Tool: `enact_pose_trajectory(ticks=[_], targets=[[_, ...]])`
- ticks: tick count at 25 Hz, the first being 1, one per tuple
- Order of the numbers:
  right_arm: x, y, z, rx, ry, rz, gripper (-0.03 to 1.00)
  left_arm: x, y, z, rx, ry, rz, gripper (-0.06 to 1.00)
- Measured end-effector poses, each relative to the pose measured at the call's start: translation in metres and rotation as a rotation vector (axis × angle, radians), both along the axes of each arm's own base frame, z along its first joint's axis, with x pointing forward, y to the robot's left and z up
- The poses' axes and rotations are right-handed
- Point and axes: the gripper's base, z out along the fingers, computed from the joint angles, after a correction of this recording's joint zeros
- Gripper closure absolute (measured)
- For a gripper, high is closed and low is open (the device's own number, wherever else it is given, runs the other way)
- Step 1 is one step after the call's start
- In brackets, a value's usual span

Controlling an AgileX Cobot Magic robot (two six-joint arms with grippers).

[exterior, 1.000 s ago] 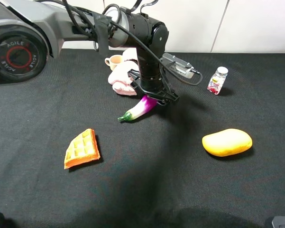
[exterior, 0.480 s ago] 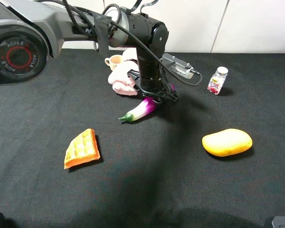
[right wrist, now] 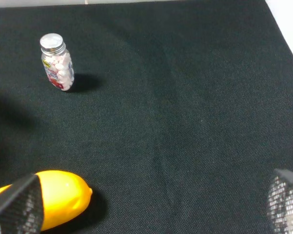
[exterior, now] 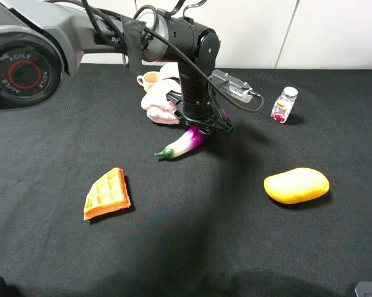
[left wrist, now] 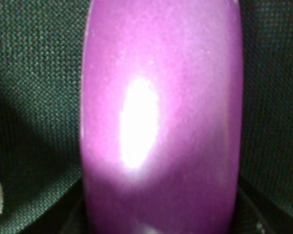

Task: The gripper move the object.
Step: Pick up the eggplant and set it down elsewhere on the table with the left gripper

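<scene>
The glossy magenta eggplant lies on the black cloth, its green stem tip pointing toward the front left. My left gripper stands straight down over its thick end with the jaws closed on either side of it. In the left wrist view the eggplant fills the picture, with dark finger parts at its edge. My right gripper is open and empty over bare cloth, away from the eggplant, and I cannot make it out in the exterior view.
A yellow mango lies at the right, also in the right wrist view. A small candy bottle stands at the back right. An orange waffle wedge lies front left. A pink cloth and a cup sit behind the gripper.
The left gripper stayed in place and closed on the eggplant's thick end; between half a second ago and now almost nothing moved.
</scene>
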Motion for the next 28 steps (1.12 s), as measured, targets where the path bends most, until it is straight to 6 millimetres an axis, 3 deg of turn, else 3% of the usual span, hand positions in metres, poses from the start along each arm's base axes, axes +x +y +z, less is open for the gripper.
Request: enact_pose_trajectory(ticks=[5, 9, 22, 28], targets=[[0.0, 0.0, 0.0, 0.0, 0.0, 0.0, 0.27, 0.0, 0.0, 0.003, 0.011, 0.01, 0.0, 0.39], [0.0, 0.0, 0.0, 0.0, 0.0, 0.0, 0.27, 0.004, -0.004, 0.019, 0.01, 0.006, 0.0, 0.39], [0.0, 0.0, 0.0, 0.0, 0.0, 0.0, 0.27, 0.019, -0.017, 0.103, -0.073, -0.089, 0.002, 0.39], [0.0, 0.0, 0.0, 0.0, 0.0, 0.0, 0.27, 0.018, -0.016, 0.121, -0.1, -0.12, 0.002, 0.39]])
